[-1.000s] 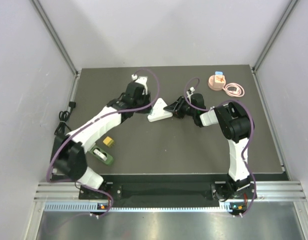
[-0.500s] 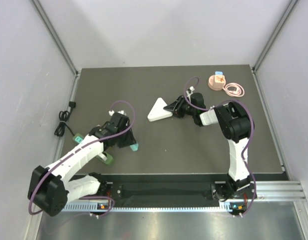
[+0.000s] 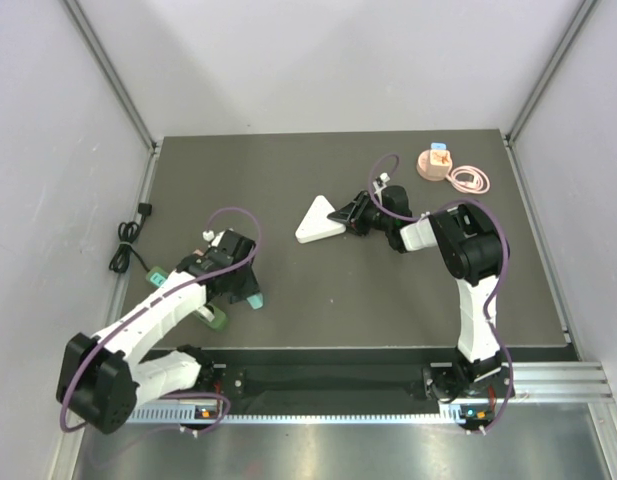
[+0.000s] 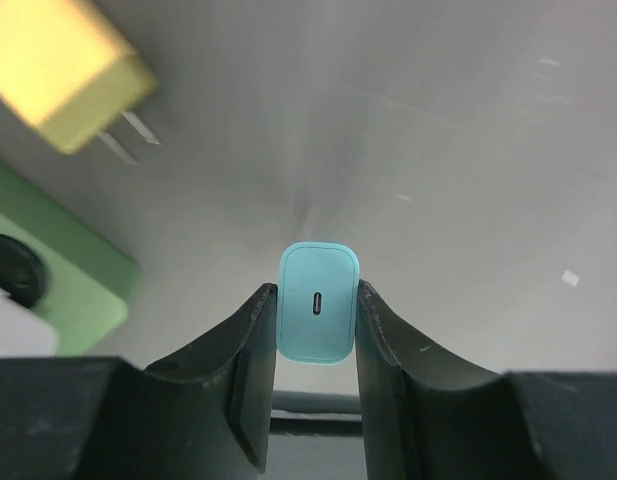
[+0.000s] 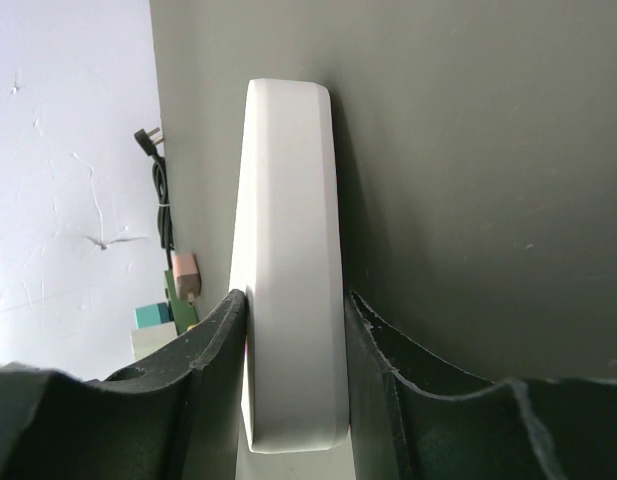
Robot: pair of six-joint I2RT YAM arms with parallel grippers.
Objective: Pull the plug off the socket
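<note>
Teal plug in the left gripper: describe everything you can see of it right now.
The teal plug is a small block of smooth, matte-looking plastic with rounded corners. The face toward the wrist camera has one slim slot in its middle; its prongs are hidden. The left gripper is shut on it, a black finger pressing each long side. It is at the near left of the table, well apart from the white socket; whether it touches the table is unclear.
</note>
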